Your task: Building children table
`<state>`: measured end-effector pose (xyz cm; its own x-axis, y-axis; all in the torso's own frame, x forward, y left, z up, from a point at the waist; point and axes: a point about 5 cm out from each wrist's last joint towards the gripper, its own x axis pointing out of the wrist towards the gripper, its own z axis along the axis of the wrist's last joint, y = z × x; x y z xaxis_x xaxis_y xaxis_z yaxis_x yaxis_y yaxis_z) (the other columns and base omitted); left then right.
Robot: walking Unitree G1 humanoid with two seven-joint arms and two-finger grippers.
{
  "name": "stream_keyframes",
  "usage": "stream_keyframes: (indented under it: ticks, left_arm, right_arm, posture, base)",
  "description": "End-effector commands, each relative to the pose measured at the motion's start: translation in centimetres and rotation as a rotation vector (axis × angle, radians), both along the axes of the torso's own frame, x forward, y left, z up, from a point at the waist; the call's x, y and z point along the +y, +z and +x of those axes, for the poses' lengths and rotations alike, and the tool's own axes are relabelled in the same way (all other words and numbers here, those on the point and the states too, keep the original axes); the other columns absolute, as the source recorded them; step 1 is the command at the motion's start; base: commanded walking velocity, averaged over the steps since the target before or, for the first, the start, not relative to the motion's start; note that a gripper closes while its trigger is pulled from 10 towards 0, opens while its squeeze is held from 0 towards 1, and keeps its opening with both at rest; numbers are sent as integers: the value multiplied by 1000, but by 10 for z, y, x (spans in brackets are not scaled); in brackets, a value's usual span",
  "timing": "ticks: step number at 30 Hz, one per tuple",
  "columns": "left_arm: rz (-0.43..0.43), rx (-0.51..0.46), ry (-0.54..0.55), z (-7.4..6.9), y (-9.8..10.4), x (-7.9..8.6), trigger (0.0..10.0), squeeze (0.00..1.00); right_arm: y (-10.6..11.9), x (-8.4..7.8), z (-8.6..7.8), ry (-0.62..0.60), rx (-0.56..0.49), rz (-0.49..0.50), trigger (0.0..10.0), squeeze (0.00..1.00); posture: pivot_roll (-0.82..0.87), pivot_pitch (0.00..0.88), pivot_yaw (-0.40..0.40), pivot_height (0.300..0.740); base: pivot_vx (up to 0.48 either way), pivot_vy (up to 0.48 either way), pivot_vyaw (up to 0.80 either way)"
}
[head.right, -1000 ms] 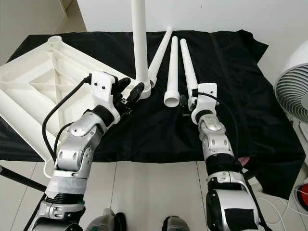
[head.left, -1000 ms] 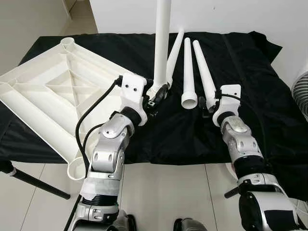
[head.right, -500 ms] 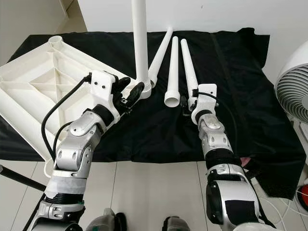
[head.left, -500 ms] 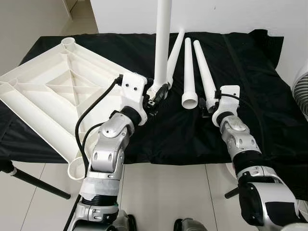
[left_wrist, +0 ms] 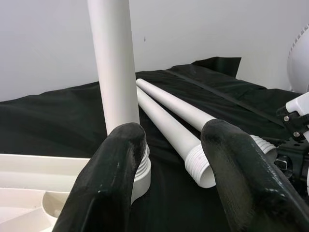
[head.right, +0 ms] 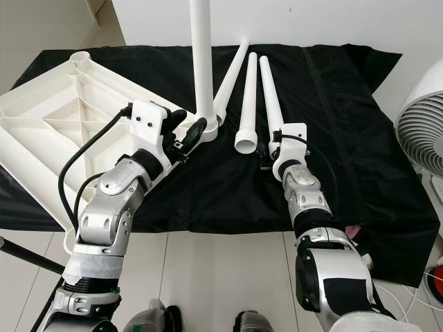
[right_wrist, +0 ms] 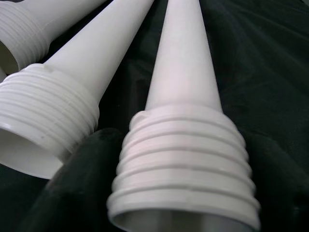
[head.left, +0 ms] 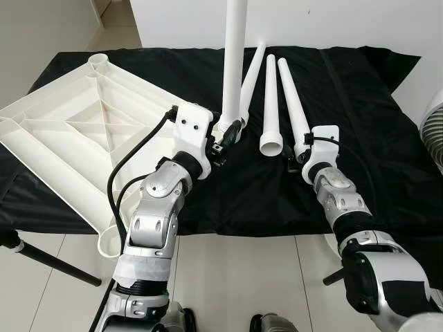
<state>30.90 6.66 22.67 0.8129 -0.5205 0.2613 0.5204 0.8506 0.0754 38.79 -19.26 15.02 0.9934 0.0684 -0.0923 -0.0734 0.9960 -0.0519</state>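
A black cloth covers the work surface, and on its left side lies the big white tabletop, turned underside up so its ribs and corner sockets show, its near corner overhanging the cloth edge. At its right corner, near the middle, one white table leg stands upright, threaded end down in the socket. The left gripper is at that leg's base, its two black fingers open with the leg not between them; it does not hold the leg. Three more legs lie flat, pointing away: a leaning leg just behind the upright one, a middle leg with its open threaded end toward the robot, and a right leg beside it. The right gripper sits at the near, threaded end of the right leg, a finger below the collar; its grip cannot be told. A white fan stands at the far right
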Motion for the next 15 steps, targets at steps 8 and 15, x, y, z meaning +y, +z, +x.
stream_keyframes:
  ticks: [8,15]
  left_arm:
    - [-21,-28,145,5,8,10,10000,0]
    - [34,-46,90,3,7,10,10000,0]
  right_arm:
    - [-2,1,2,-5,19,70,0,0]
    - [5,-4,1,-58,-65,72,0,0]
  posture:
    - [-47,58,43,740]
    - [-53,63,42,740]
  base:
    - [0,0,0]
    - [0,0,0]
